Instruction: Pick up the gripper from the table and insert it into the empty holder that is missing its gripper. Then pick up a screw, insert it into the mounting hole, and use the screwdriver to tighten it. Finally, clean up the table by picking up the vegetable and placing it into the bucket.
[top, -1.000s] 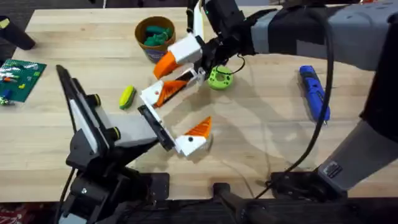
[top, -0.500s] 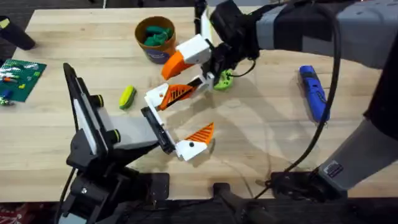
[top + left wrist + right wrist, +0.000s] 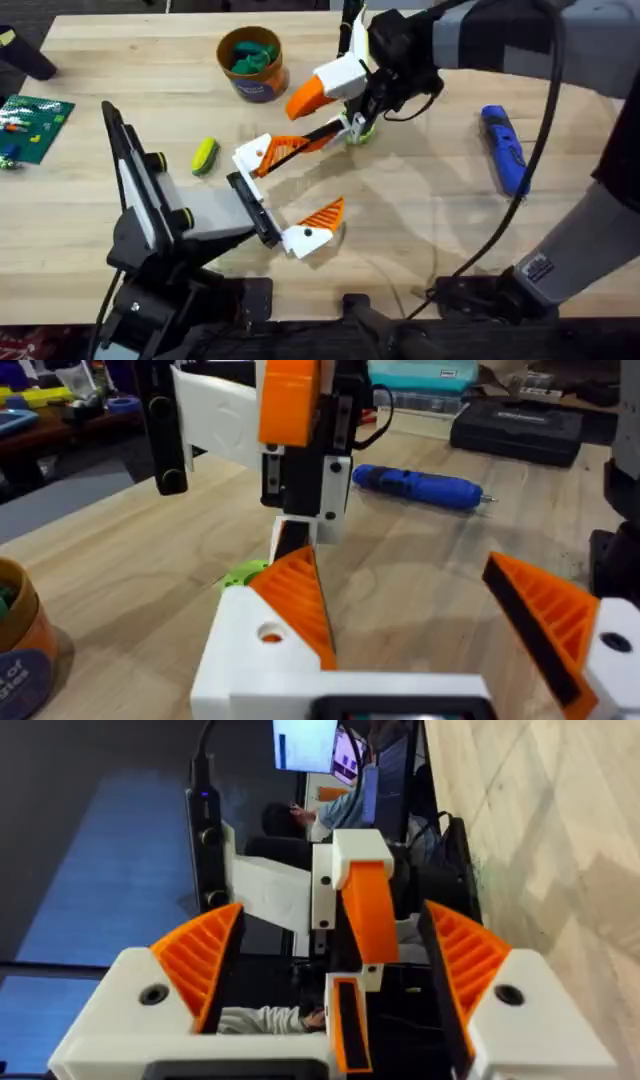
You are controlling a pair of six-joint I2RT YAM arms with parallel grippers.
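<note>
Small orange ribbed plastic wedge, the gripper (image 3: 283, 151), is seated in the white angular plastic holder (image 3: 255, 157) of the left gripper, above table centre, w/ right gripper (image 3: 350, 110) raised just beyond; spread can't be told. Vs. 1.0 s ago: right gripper is shifted farther right, apparently clearing the seated part.

even overhead light, soft shadows on the table (image 3: 420, 230), blurred near arm

One screwdriver (image 3: 505, 150), one vegetable (image 3: 205, 155) — one bucket (image 3: 252, 63).
</note>
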